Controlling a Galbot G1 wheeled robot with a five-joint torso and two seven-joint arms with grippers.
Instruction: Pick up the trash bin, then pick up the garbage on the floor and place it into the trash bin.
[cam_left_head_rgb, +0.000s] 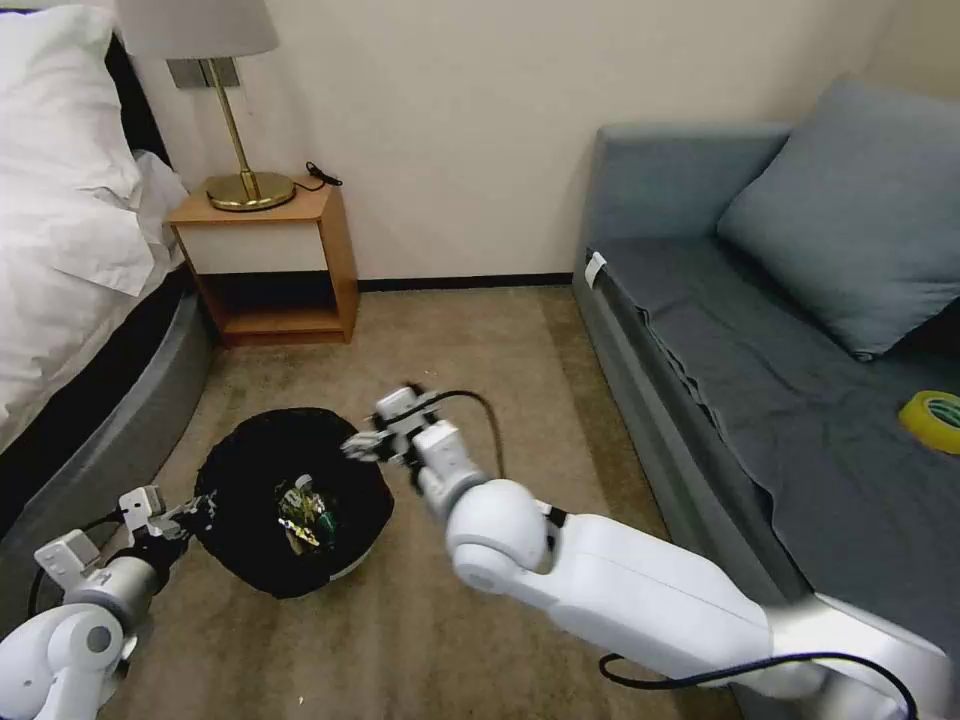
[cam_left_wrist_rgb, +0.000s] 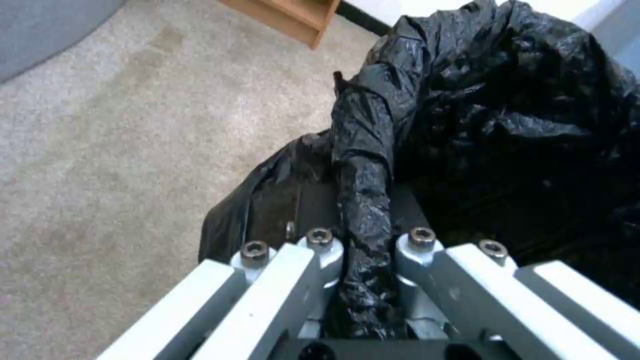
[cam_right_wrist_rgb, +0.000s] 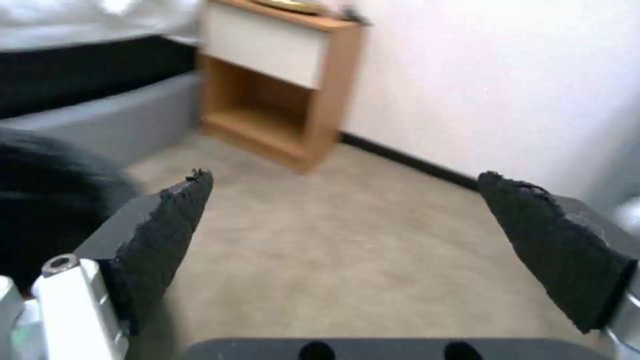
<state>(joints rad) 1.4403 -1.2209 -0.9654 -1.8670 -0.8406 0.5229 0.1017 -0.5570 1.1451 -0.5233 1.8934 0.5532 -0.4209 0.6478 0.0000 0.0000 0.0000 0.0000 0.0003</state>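
Clamped on the bag-wrapped rim, the left gripper (cam_left_wrist_rgb: 365, 250) holds the trash bin (cam_left_head_rgb: 293, 500) over the carpet (cam_left_head_rgb: 450, 330) near the bed (cam_left_head_rgb: 60, 300), mouth tilted up toward the head camera, garbage (cam_left_head_rgb: 305, 512) inside. Beside the bin's far-right rim, the right gripper (cam_right_wrist_rgb: 347, 240) hangs spread wide, holding nothing.

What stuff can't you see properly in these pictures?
- Garbage inside the trash bin, head view: too small to tell the pieces apart.
- The bin's base: hidden by the black bag.
- Yellow tape roll on the sofa: cut off by the picture's edge.
- Bin in the right wrist view: blurred.
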